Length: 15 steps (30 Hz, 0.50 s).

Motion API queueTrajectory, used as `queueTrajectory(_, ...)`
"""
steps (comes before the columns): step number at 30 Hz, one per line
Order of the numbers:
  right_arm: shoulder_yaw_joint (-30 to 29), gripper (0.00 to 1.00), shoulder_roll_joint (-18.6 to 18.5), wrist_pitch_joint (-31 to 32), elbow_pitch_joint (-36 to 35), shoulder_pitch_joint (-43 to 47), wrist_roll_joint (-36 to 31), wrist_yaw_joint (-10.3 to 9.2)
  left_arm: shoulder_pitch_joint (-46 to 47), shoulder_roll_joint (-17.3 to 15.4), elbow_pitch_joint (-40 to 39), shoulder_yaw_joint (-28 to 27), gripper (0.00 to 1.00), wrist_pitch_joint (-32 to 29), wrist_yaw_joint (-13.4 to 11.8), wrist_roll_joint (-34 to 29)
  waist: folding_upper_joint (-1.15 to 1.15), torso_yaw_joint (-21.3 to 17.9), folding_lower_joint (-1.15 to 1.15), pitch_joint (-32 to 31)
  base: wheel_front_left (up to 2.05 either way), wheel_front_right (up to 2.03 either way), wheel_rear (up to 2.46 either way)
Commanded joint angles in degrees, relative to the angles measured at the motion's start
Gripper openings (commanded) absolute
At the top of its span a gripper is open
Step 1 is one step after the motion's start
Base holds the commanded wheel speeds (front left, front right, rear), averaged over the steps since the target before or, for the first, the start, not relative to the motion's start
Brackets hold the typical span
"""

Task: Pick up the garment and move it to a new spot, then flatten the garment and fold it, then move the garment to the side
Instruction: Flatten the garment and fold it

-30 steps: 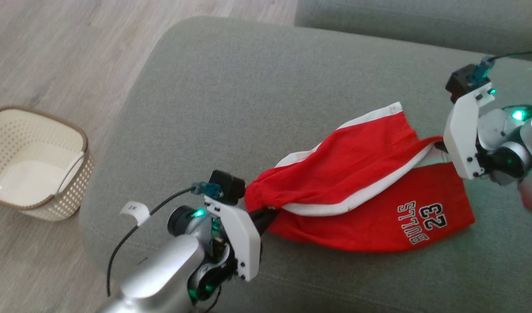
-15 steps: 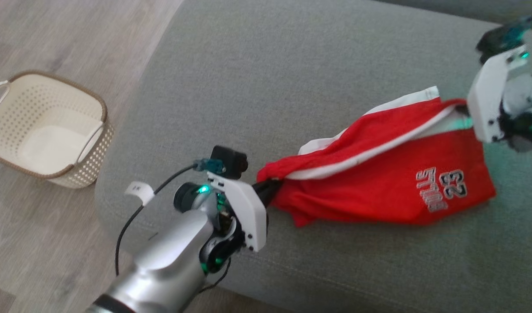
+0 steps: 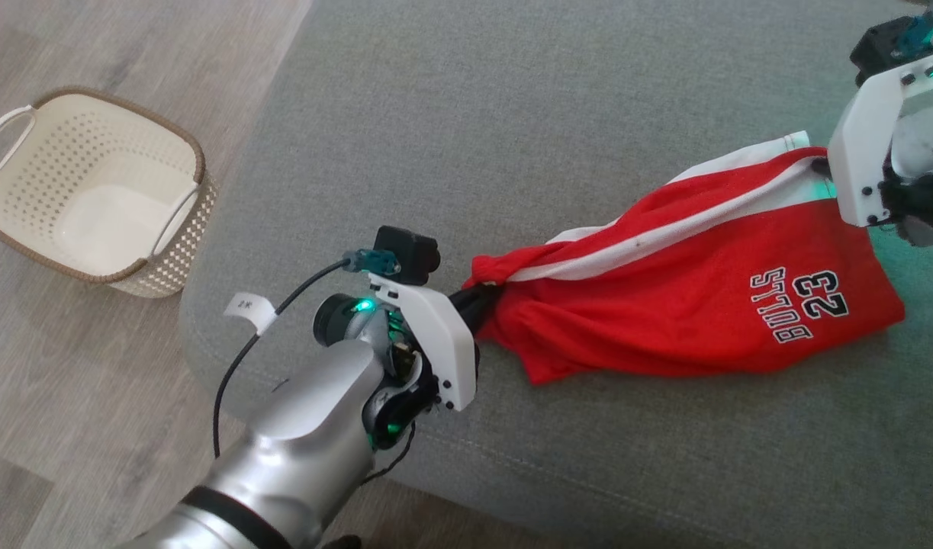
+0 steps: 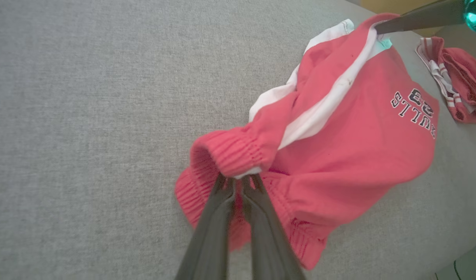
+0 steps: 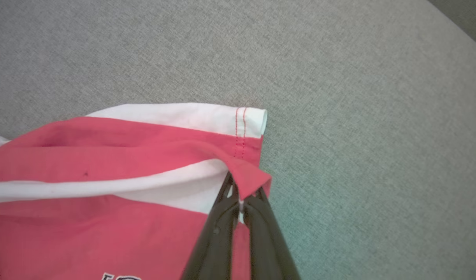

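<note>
The garment (image 3: 687, 305) is a pair of red shorts with white side stripes and "BULLS 23" lettering, stretched across the grey sofa cushion (image 3: 512, 114). My left gripper (image 3: 485, 299) is shut on its ribbed waistband (image 4: 230, 155), pinched between the fingertips in the left wrist view. At the far end my right gripper (image 3: 821, 166) is shut on the red hem corner (image 5: 247, 181) of a leg. The cloth hangs slightly lifted between both grippers, its lower layer resting on the cushion.
A cream perforated basket (image 3: 92, 191) stands on the wooden floor left of the sofa. Another red and white striped cloth (image 4: 459, 77) lies on the cushion past the shorts. The cushion's front edge runs close beside my left arm.
Both grippers have drawn apart and the shorts are pulled out longer and flatter between them. The head camera has shifted, so the basket shows higher and further right.
</note>
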State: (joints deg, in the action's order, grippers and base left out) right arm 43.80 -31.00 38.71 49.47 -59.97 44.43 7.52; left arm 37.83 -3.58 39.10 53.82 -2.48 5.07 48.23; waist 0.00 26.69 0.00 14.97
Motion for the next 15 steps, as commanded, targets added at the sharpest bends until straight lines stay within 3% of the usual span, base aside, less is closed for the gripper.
queueTrajectory(1,0.28,0.00,-0.11,-0.88,-0.84,-2.16,0.44,-0.03,3.21,-0.58,-0.64,-1.96,0.00,1.00,0.09,0.42,0.00,0.18,0.00,0.44,0.00,0.00,0.00)
queueTrajectory(15,2.41,0.00,-0.24,-6.32,2.33,-3.09,3.16,-0.03,5.06,0.48,3.73,-0.41,0.00,3.79,0.97,1.54,0.00,0.92,0.00,1.82,0.00,0.00,0.00)
